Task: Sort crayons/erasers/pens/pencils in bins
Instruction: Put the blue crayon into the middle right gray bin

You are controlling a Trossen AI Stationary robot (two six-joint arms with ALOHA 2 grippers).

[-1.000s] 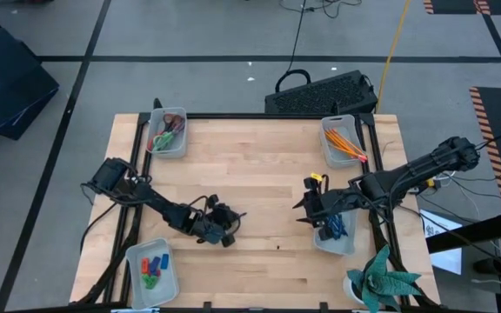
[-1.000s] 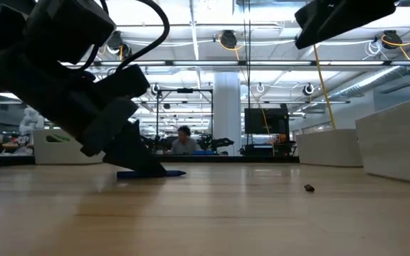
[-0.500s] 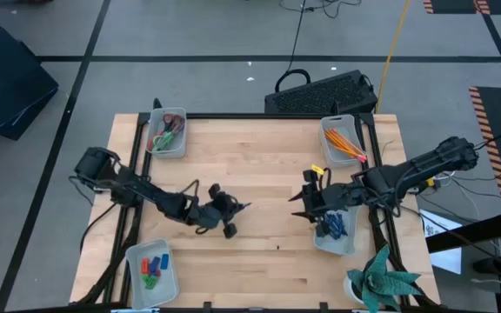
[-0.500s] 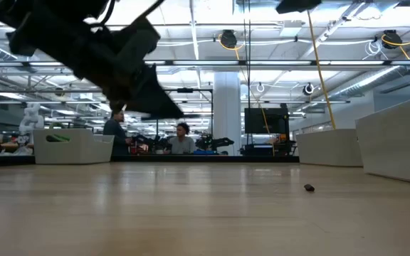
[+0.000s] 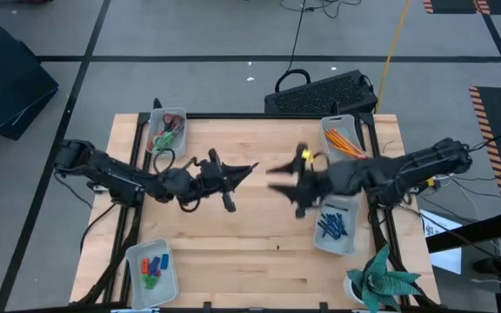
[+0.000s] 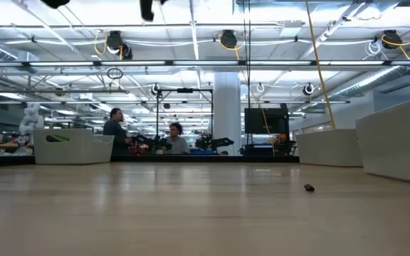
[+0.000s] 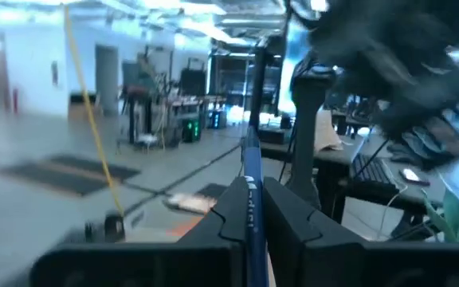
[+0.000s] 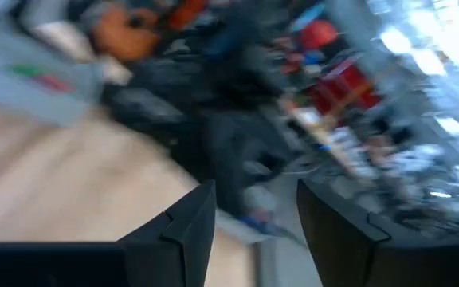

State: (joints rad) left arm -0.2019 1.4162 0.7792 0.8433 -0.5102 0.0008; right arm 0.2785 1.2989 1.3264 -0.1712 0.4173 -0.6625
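Centrally, left hand grips blue pen, its lettering unreadable; right hand open, blurred, above tabletop.

Left arm: reaches from the table's left edge toward the middle, raised off the surface, forearm near level. Left gripper: points toward the right arm, fingers closed on a thin blue pen that sticks out forward between them.

Right arm: reaches from the right edge toward the middle, likewise raised. Right gripper: points at the left gripper, tips near each other but apart; fingers spread with a clear gap, nothing between them.
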